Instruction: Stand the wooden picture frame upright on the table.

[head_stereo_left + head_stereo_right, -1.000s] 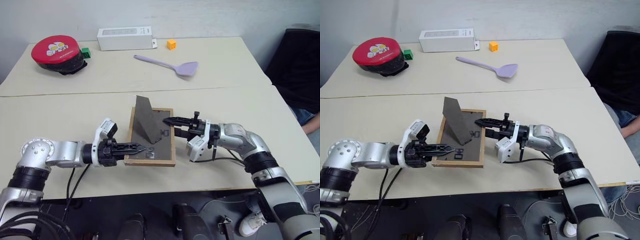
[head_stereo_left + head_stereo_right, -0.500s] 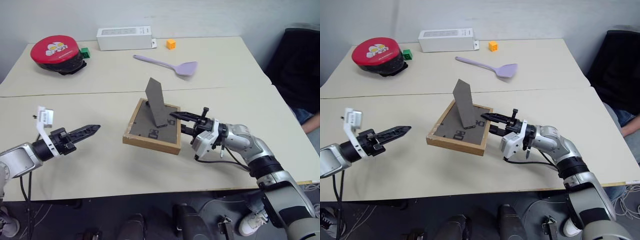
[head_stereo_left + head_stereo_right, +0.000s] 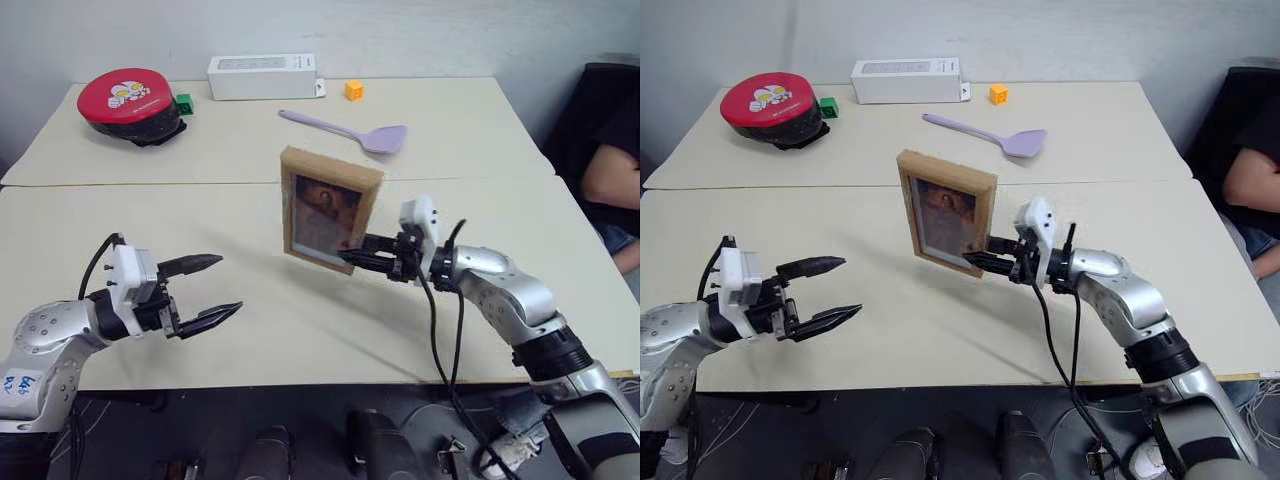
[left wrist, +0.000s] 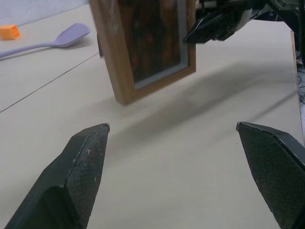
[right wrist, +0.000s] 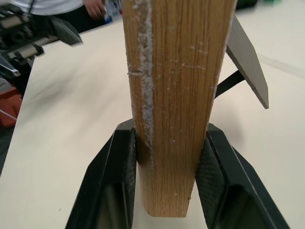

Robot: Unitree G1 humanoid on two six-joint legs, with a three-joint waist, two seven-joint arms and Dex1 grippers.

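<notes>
The wooden picture frame (image 3: 331, 208) stands upright, leaning slightly, with its glazed picture facing me. It appears to hang just above the table (image 3: 300, 330). My right gripper (image 3: 352, 258) is shut on the frame's lower right edge. In the right wrist view its two fingers (image 5: 119, 176) clamp the light wood border (image 5: 176, 86), and the fold-out stand (image 5: 245, 62) juts out behind. My left gripper (image 3: 228, 284) hovers open well to the frame's left, holding nothing. The left wrist view looks between its spread fingertips (image 4: 88, 157) at the frame (image 4: 143, 43).
On the far table section lie a red round lidded container (image 3: 130, 100), a green cube (image 3: 184, 103), a white oblong box (image 3: 262, 76), an orange cube (image 3: 353, 90) and a purple spatula (image 3: 350, 130). A person's arm (image 3: 610, 170) shows at the right edge.
The right gripper has raised the frame from lying back-up on the table to upright, picture side toward me. The left gripper has rolled, drawn away to the left and opened wide.
</notes>
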